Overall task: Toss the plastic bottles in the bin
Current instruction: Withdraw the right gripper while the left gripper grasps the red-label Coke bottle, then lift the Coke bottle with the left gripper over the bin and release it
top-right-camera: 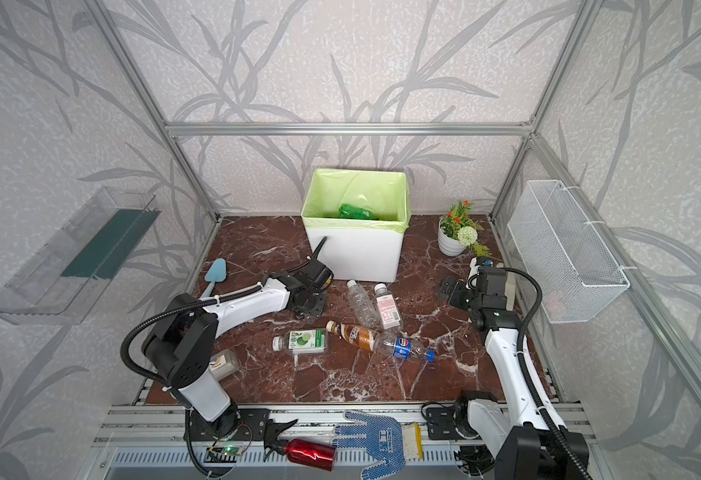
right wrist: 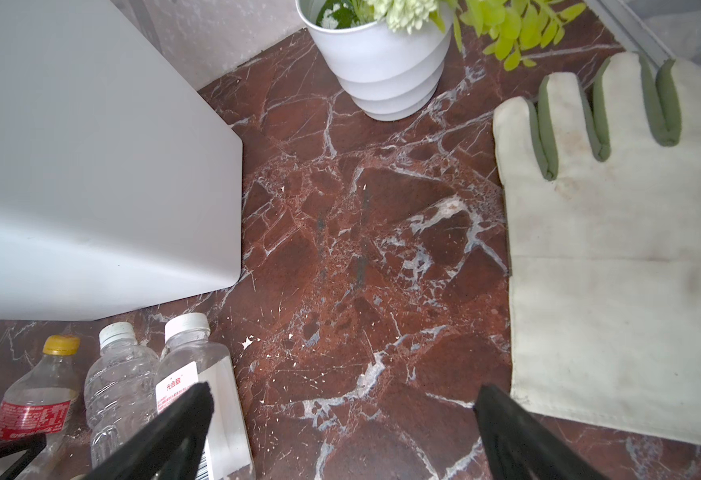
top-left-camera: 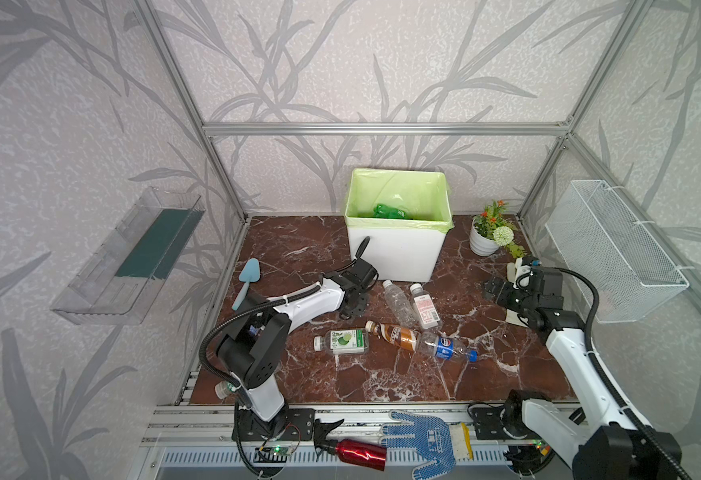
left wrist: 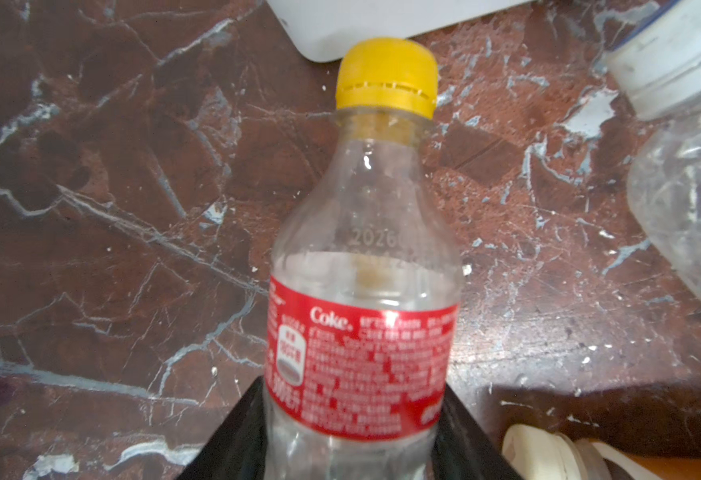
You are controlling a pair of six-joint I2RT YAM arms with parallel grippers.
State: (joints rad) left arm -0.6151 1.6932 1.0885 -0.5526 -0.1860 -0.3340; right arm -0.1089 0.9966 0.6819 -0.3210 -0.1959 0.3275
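My left gripper (left wrist: 355,386) is shut on a clear Coke bottle (left wrist: 365,232) with a yellow cap and red label, lying on the marble floor just in front of the bin (top-left-camera: 398,257). The bin is a white tub with a green liner and holds a green bottle (top-left-camera: 388,211). More bottles lie in the middle: a clear one (top-left-camera: 398,301), a pink-labelled one (top-left-camera: 423,307), a brown one (top-left-camera: 394,334), a blue-labelled one (top-left-camera: 444,347) and a lime-labelled one (top-left-camera: 342,341). My right gripper (right wrist: 342,395) is open and empty over bare floor to their right.
A white flower pot (top-left-camera: 485,239) stands at the back right, a pale work glove (right wrist: 614,249) beside my right gripper. A blue trowel (top-left-camera: 247,278) lies left. The front rail holds a red spray bottle (top-left-camera: 357,453) and a blue dotted glove (top-left-camera: 423,440). A wire basket (top-left-camera: 614,253) and a clear tray (top-left-camera: 132,257) hang on the walls.
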